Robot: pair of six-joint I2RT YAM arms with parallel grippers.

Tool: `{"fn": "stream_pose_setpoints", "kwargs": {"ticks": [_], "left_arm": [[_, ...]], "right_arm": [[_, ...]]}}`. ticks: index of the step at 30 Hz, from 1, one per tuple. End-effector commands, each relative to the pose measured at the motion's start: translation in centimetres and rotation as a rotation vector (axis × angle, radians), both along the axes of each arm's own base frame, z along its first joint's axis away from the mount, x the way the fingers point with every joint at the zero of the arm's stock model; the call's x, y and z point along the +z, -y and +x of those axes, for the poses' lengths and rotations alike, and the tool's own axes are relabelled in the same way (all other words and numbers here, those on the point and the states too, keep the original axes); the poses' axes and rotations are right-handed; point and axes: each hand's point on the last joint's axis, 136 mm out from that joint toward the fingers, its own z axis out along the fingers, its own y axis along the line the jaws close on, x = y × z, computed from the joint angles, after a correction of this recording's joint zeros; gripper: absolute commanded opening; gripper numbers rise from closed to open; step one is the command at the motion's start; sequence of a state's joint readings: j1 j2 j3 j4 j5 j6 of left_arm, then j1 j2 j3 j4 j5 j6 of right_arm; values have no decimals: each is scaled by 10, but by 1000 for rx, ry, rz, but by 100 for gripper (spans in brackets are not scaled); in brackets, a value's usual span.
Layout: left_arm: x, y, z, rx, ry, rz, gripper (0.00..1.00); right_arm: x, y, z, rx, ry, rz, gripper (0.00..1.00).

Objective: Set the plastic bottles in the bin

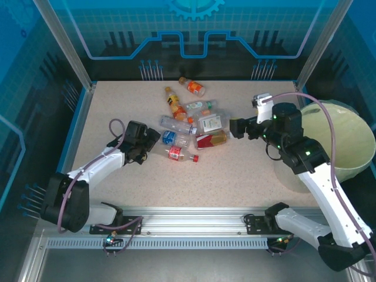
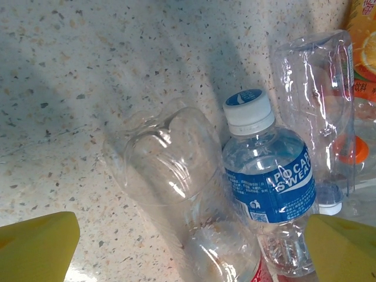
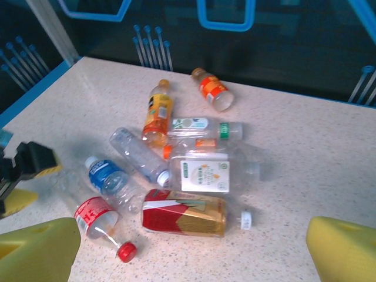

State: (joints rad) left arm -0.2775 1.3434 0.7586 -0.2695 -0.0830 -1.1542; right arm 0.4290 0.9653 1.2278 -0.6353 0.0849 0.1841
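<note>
Several plastic bottles (image 1: 191, 123) lie in a loose pile mid-table. My left gripper (image 1: 154, 144) is open at the pile's left edge. Its yellow fingers (image 2: 38, 247) straddle a clear bottle (image 2: 176, 176) lying beside a blue-labelled bottle (image 2: 267, 176); neither finger touches it. My right gripper (image 1: 237, 127) hovers open and empty just right of the pile. In its wrist view the right gripper (image 3: 191, 252) stands above a red-and-gold bottle (image 3: 185, 212) and a white-labelled bottle (image 3: 205, 170). The pale yellow-green bin (image 1: 346, 138) stands at the table's right edge, behind the right arm.
An orange-labelled bottle (image 1: 192, 87) lies apart near the back wall. A red-capped bottle (image 1: 182, 154) is nearest the front. Blue frame walls (image 1: 76, 117) bound the table. Bare speckled tabletop (image 1: 235, 176) stretches between the pile and the arm bases.
</note>
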Motion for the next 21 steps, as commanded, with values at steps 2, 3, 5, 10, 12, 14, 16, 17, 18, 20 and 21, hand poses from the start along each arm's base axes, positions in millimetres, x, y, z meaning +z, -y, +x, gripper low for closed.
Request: {"fn": "stream_pose_setpoints", "kwargs": {"ticks": [2, 3, 5, 10, 12, 14, 16, 17, 18, 20, 21], "left_arm": [[-2, -5, 8, 33, -48, 25, 99], [-3, -5, 10, 39, -54, 29, 99], [-8, -4, 14, 53, -80, 29, 99], [-23, -5, 12, 102, -167, 30, 96], [-29, -7, 7, 121, -188, 28, 92], [-35, -8, 4, 139, -194, 21, 90], [-38, -8, 4, 141, -182, 15, 88], [-41, -8, 5, 141, -177, 12, 87], [-43, -7, 6, 138, -175, 9, 86], [-48, -3, 9, 128, -177, -4, 84], [-50, 0, 11, 120, -178, -12, 83]], "right_arm": [[5, -19, 6, 55, 41, 11, 100], [3, -21, 7, 57, 36, 10, 100], [1, -24, 9, 61, 29, 6, 100], [-1, -23, 7, 53, 30, -5, 100], [-1, -21, 6, 45, 35, -8, 100], [-1, -18, 6, 37, 42, -10, 100], [-1, -17, 6, 31, 45, -14, 100], [-1, -17, 6, 31, 46, -14, 100], [-1, -17, 6, 30, 45, -14, 100], [-2, -18, 7, 35, 43, -12, 100], [-3, -19, 7, 37, 41, -11, 100]]}}
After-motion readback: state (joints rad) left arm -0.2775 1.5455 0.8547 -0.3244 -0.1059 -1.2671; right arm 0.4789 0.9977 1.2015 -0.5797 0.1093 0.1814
